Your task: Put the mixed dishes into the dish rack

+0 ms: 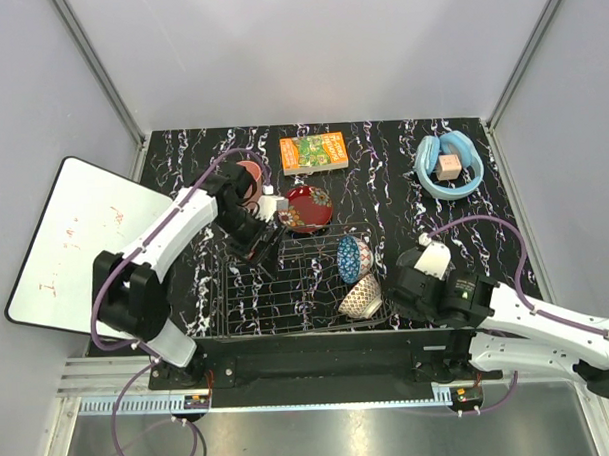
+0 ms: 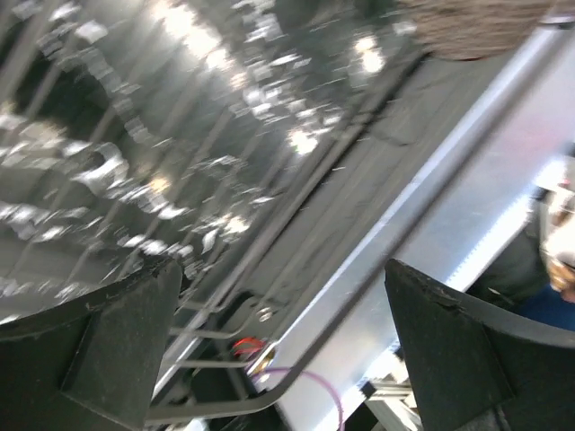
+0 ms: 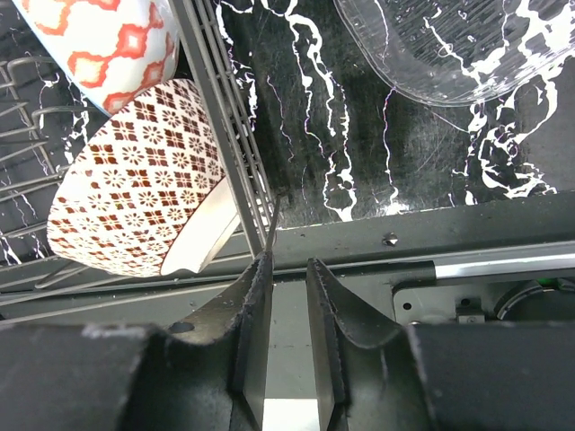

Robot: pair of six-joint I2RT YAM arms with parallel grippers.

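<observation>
On the marbled table (image 1: 382, 155), left gripper (image 2: 283, 287) gapes empty at the dish rack (image 1: 286, 284), right gripper (image 3: 289, 269) nearly closed, empty

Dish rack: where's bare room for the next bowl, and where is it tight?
Free: left and middle of the dish rack, between the left arm and the blue patterned bowl. Also bare mat between the orange-green box and headphones. Crowded: rack's right end, with the beige patterned bowl too; far-left corner by red bowl and pink cup.
</observation>
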